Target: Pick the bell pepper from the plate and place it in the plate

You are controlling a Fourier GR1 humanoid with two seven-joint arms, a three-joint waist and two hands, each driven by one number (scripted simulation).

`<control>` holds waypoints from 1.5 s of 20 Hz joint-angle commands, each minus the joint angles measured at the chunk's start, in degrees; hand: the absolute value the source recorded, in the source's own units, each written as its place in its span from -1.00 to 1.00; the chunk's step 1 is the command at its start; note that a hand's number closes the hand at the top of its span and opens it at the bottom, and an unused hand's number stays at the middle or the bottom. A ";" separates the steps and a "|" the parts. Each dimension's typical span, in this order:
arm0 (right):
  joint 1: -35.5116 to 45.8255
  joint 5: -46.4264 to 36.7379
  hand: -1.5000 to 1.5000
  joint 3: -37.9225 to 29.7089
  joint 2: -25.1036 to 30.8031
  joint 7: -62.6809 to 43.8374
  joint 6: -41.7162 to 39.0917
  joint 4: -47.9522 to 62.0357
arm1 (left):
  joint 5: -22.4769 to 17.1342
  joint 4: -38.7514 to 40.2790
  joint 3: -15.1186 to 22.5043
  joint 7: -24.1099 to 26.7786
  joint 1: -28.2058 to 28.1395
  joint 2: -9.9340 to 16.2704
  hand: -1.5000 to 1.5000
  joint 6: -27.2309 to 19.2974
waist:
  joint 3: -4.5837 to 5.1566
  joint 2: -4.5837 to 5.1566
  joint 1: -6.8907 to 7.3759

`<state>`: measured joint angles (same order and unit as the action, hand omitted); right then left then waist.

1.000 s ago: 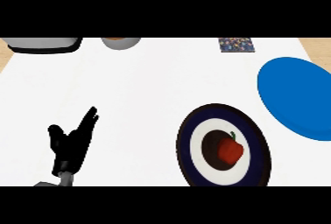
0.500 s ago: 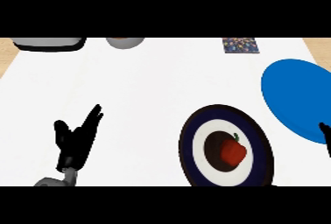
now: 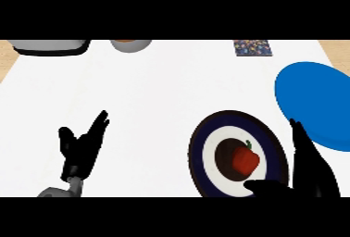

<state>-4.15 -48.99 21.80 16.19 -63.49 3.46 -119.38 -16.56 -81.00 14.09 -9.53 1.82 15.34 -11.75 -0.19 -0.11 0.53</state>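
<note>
Two plates on the white table (image 3: 171, 83): one ringed plate (image 3: 205, 152) with dark blue rim, white band and dark centre, and one plain blue plate (image 3: 314, 99) up and to the right of it, apart from it. One red bell pepper (image 3: 246, 159) with a green stem lies in the ringed plate's dark centre, untouched by either hand. Two hands in view. Right hand (image 3: 311, 173) sits at the ringed plate's right edge, fingers (image 3: 298, 139) straight and pointing up toward the blue plate, thumb (image 3: 263, 186) spread out over the ringed plate's lower rim just below the pepper; fingers apart, holding nothing. Left hand (image 3: 78, 150) is well left of the ringed plate, open, fingers up, resting on nothing visible. Far above the ringed plate at the table's back edge: one grey-black object (image 3: 51, 45), one grey bowl-like thing (image 3: 131, 45), one small patterned square (image 3: 253, 47).
</note>
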 commanded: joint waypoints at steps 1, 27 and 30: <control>-0.34 -0.88 -1.00 1.35 -4.42 -4.29 -1.01 3.35 | 0.16 -0.40 0.06 0.38 -1.84 -1.00 0.00 1.13 | 0.20 0.10 -0.39; 7.64 -9.40 -1.00 -5.82 -16.10 2.10 -3.76 25.23 | 4.36 5.11 -5.13 2.59 -0.77 -4.02 0.00 5.63 | 0.20 0.18 -0.47; 5.48 -6.22 1.00 -6.76 -13.41 8.13 -8.37 25.49 | 3.55 -1.71 -4.90 0.10 -4.76 -3.27 0.00 5.50 | 0.19 0.10 -0.28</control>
<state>1.11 -57.43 15.65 1.69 -57.92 -2.36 -96.57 -11.94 -81.95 9.89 -9.26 -0.24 11.73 -8.13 -0.29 -0.24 0.16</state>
